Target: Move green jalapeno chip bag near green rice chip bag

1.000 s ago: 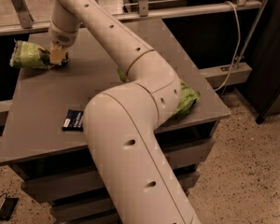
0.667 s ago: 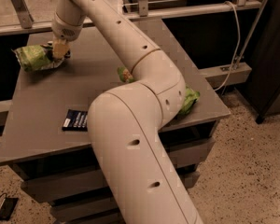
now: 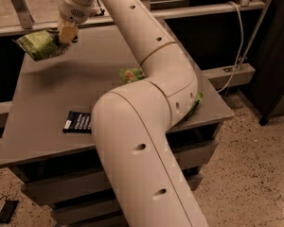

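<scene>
My gripper is at the upper left, over the far left corner of the grey table. It is shut on the green jalapeno chip bag, a pale yellow-green bag that hangs in the air above the table with its shadow below it. The green rice chip bag lies near the middle of the table, mostly hidden behind my arm; a piece with an orange picture shows. A bright green corner shows past the arm near the right edge; I cannot tell whether it is the same bag.
A dark blue flat packet lies near the table's front left. A metal rail runs behind the table. A white cable hangs at the right. A small dark device lies on the floor at the lower left.
The gripper has lifted the jalapeno bag off the table's far left corner and carries it a little to the right. The arm has shifted, uncovering part of the bag in the middle.
</scene>
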{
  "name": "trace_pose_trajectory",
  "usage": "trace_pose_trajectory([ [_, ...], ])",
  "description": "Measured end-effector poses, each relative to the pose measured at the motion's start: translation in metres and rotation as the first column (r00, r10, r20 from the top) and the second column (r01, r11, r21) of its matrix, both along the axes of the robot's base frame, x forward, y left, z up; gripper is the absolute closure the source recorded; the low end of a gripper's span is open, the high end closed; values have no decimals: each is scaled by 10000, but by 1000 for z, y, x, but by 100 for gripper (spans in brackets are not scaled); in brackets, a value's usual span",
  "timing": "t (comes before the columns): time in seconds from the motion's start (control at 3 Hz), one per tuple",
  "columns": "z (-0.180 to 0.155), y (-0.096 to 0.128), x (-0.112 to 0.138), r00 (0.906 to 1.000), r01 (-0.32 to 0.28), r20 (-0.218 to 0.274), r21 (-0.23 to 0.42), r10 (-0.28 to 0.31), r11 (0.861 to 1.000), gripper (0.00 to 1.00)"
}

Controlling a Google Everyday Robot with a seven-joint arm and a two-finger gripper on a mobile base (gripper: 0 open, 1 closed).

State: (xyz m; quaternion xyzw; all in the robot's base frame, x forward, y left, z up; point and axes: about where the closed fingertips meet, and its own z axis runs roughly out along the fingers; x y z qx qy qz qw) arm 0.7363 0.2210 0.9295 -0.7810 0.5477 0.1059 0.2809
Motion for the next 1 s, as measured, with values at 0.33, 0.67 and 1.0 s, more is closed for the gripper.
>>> trace_pose_trajectory([
  [0.33,13,-32,-2,9993,370,105,-471,-365,9982,100],
  [0.67,20,-78,4,9954,675,755,-1144,-591,9911,100],
  [1.0,35,-125,4,9821,908,1793,-1798,-581,9795,100],
])
